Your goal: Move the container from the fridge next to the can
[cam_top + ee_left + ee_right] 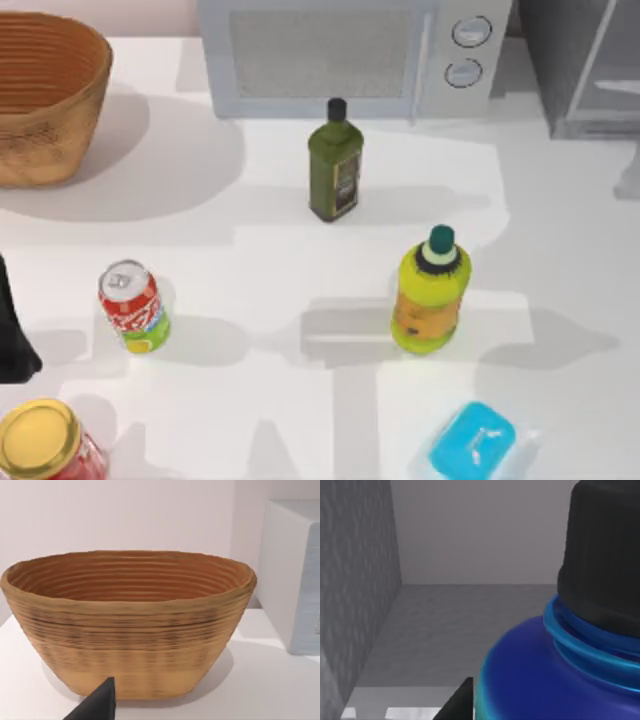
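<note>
Bare table lies right of the can [133,307], before the yellow-green bottle [430,292].

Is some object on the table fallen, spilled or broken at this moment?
Nothing stands out. The can, the olive bottle, the yellow bottle and the basket stand upright; no spill shows.

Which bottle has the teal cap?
The yellow-green bottle, right of the table's middle. The dark green bottle by the microwave has a black cap.
</note>
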Action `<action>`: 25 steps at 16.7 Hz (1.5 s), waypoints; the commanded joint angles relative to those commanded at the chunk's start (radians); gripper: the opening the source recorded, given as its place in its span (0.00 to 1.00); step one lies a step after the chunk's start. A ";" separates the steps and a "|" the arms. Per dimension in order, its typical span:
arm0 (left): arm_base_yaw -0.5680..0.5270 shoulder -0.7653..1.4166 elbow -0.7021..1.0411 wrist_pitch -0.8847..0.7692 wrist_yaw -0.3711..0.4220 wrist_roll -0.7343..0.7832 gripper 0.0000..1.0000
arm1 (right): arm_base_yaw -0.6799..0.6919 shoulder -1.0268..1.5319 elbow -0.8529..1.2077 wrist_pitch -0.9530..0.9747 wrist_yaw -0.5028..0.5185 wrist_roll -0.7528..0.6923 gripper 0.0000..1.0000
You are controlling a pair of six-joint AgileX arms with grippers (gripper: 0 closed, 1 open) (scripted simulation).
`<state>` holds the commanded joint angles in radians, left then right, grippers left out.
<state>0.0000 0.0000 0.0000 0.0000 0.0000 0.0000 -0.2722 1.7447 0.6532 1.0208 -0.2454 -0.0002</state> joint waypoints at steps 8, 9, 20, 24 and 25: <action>0.000 0.000 0.000 0.000 0.000 0.000 1.00 | 0.063 -0.009 0.023 0.008 0.058 0.007 0.00; 0.000 0.000 0.000 0.000 0.000 0.000 1.00 | 0.102 -0.013 0.036 0.011 0.094 0.011 0.00; 0.000 0.000 0.000 0.000 0.000 0.000 1.00 | 0.880 0.081 0.245 0.014 0.776 0.090 0.00; 0.000 0.000 0.000 0.000 0.000 0.000 1.00 | 1.162 0.194 0.311 0.009 1.048 0.125 0.00; 0.000 0.000 0.000 0.000 0.000 0.000 1.00 | 1.220 0.228 0.323 0.006 1.110 0.132 0.00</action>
<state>0.0000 0.0000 0.0000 0.0000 0.0000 0.0000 0.9477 1.9732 0.9760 1.0273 0.8647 0.1323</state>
